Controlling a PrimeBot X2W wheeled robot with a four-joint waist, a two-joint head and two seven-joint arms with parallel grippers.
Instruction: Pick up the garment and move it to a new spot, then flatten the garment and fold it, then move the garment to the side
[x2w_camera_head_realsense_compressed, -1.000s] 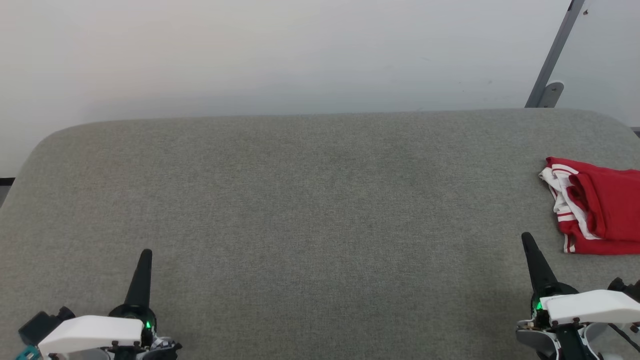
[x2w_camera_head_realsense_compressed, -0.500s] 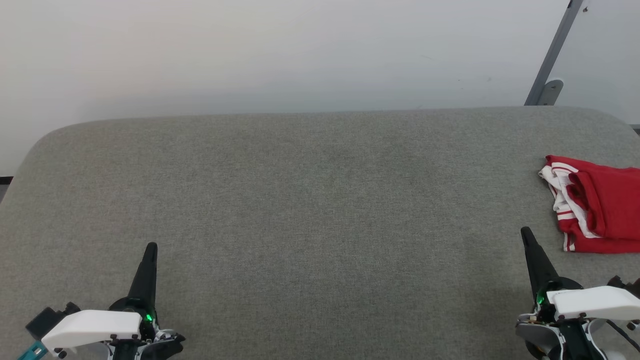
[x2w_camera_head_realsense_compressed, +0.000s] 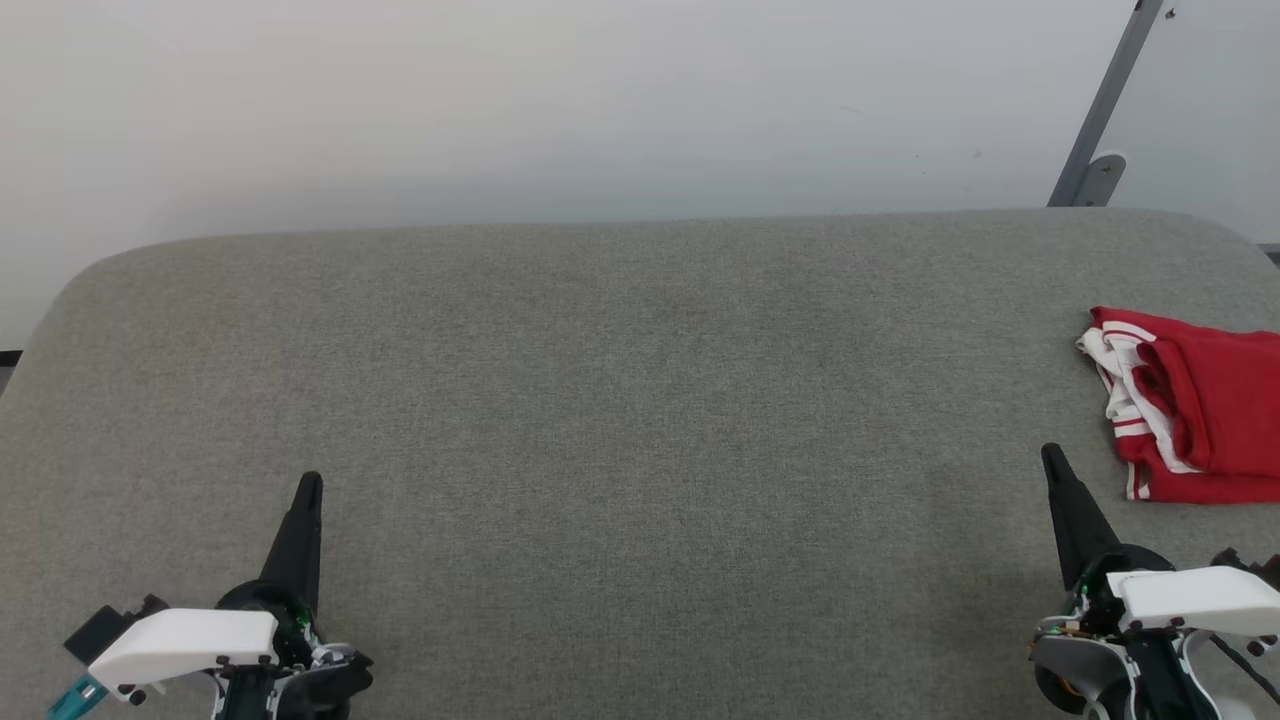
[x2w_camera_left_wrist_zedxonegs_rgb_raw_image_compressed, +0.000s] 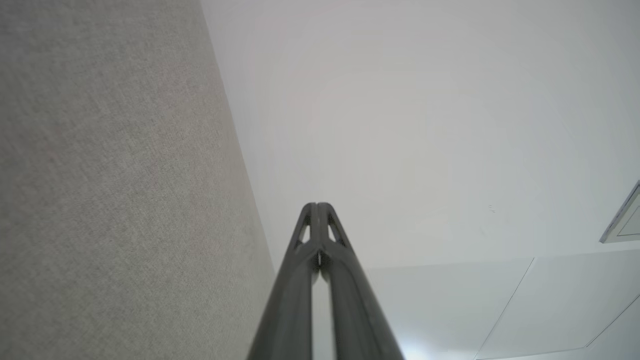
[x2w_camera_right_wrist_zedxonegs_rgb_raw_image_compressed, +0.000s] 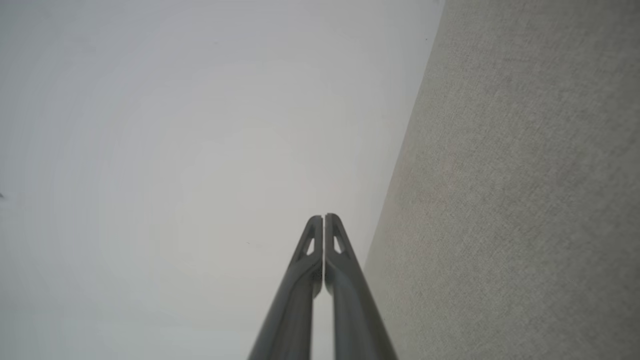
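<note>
The red garment (x2w_camera_head_realsense_compressed: 1200, 405) with white trim lies folded in a small bundle at the far right of the grey table (x2w_camera_head_realsense_compressed: 620, 400), cut off by the head view's edge. My right gripper (x2w_camera_head_realsense_compressed: 1052, 460) is shut, empty, at the lower right, its tip a short way left of and below the garment. At the lower left my left gripper (x2w_camera_head_realsense_compressed: 308, 485) is shut with nothing in it. In the left wrist view, the left gripper (x2w_camera_left_wrist_zedxonegs_rgb_raw_image_compressed: 317, 206) points past the table edge toward the wall. The right gripper (x2w_camera_right_wrist_zedxonegs_rgb_raw_image_compressed: 324, 217) does the same in the right wrist view, its fingers pressed together.
A pale wall (x2w_camera_head_realsense_compressed: 560, 100) stands behind the table's rounded far edge. A grey metal strut with a bracket (x2w_camera_head_realsense_compressed: 1098, 150) leans at the upper right. The wide middle of the table is bare.
Both grippers have moved slightly forward over the table. The head view has shifted a little, so the table and garment sit slightly higher in it. The garment lies as before.
</note>
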